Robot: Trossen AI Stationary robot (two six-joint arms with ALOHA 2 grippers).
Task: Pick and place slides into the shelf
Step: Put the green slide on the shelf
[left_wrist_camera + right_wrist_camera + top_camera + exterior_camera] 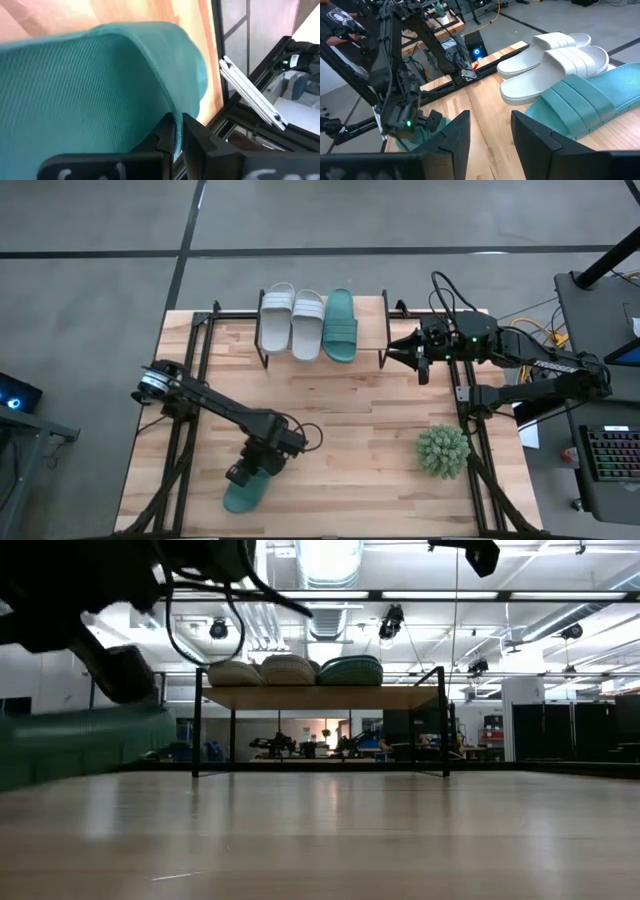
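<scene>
Your left hand [247, 477] grips the teal green foam slide [243, 492] at the counter's [340, 430] near edge. Your right hand [400, 352], fingers apart and empty, waits beside the low wooden-topped shelf [372, 330] holding three slides.

A robotics lab or workshop is indicated by the grey concrete floor [90, 290] around the wooden table [340, 410], the exposed ducting [330, 560] and strip lighting overhead, benches of equipment [300, 747] far across the hall, and a keyboard [612, 452] at the right.
</scene>
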